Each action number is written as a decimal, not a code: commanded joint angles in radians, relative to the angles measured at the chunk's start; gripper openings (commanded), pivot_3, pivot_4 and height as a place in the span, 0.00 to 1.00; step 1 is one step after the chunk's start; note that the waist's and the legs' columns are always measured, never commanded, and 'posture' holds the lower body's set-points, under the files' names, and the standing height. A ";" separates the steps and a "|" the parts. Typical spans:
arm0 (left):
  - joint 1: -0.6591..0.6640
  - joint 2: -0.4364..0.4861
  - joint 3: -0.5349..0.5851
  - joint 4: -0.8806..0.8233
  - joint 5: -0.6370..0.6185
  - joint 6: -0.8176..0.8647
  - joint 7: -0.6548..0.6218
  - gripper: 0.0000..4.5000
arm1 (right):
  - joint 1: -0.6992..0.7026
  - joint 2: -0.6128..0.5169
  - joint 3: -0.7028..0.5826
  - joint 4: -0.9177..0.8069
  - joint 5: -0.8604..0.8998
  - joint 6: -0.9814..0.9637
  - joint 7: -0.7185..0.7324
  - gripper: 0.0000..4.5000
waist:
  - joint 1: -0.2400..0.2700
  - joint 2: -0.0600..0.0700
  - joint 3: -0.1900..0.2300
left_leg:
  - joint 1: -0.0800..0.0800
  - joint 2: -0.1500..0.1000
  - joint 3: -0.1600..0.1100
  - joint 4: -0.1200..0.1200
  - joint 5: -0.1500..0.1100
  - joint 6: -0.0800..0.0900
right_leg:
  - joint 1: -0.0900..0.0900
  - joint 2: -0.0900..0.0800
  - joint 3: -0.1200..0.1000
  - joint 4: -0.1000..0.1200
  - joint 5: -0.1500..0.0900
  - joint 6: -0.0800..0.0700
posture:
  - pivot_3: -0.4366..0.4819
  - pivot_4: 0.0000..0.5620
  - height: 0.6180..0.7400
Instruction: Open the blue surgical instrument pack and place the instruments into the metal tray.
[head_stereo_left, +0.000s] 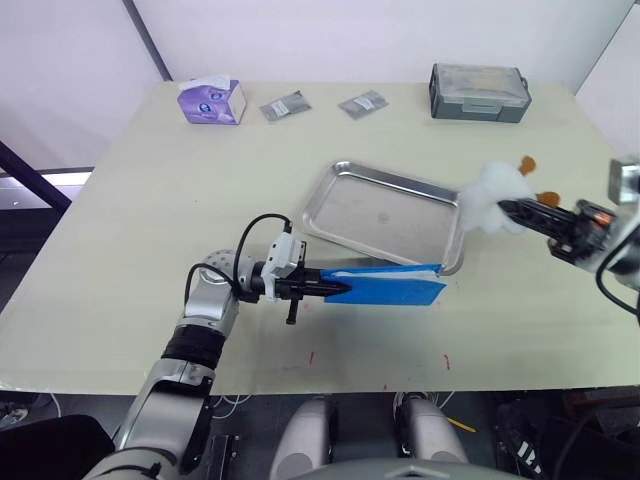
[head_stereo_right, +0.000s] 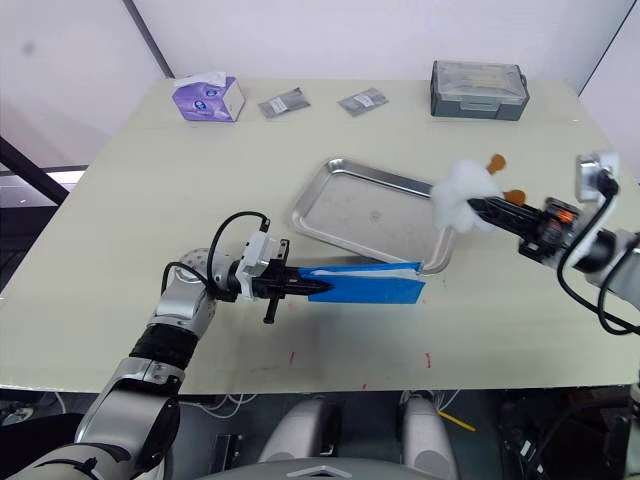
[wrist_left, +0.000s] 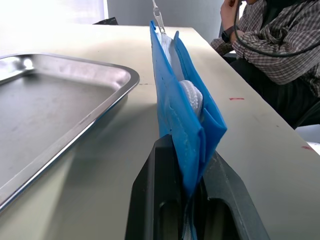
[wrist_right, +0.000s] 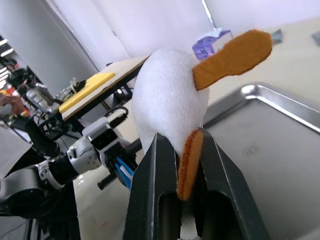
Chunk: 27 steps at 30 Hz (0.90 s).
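left pincer (head_stereo_left: 335, 287) grips blue surgical instrument pack (head_stereo_left: 395, 285) beside metal tray (head_stereo_left: 385, 212)

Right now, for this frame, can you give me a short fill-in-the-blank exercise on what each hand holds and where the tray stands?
1. The left hand is shut on the ____ pack.
2. The right hand grips a white ____ wad with orange tabs.
3. The metal tray is ____ of instruments.
4. The purple tissue box stands at the table's far ____ corner.

Missing words: blue; fluffy; empty; left

Blue pack (head_stereo_left: 390, 287), shiny silver tray (head_stereo_left: 385, 215)
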 joint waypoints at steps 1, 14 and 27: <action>-0.006 0.006 -0.007 -0.005 0.009 -0.001 -0.012 0.00 | -0.076 0.031 0.033 -0.056 0.006 -0.044 -0.034 0.02 | 0.000 0.000 0.000 | 0.000 0.000 0.000 0.000 0.000 0.000 | 0.000 0.000 0.000 0.000 0.000 0.000 | 0.48 0.27 0.95; -0.044 -0.016 -0.015 0.045 0.025 -0.017 -0.020 0.00 | -0.309 0.240 0.421 -0.061 -0.341 -0.291 -0.020 0.02 | -0.002 0.000 0.000 | -0.001 -0.002 -0.001 0.000 0.000 0.000 | -0.001 0.000 -0.001 0.001 0.000 0.000 | 0.48 0.27 0.95; -0.098 -0.042 -0.016 0.121 0.043 -0.042 -0.029 0.00 | -0.325 0.336 0.571 -0.034 -0.587 -0.547 0.071 0.02 | -0.004 0.000 0.000 | -0.001 -0.003 -0.001 0.000 0.002 -0.004 | -0.001 0.000 -0.002 0.002 0.000 0.000 | 0.48 0.27 0.95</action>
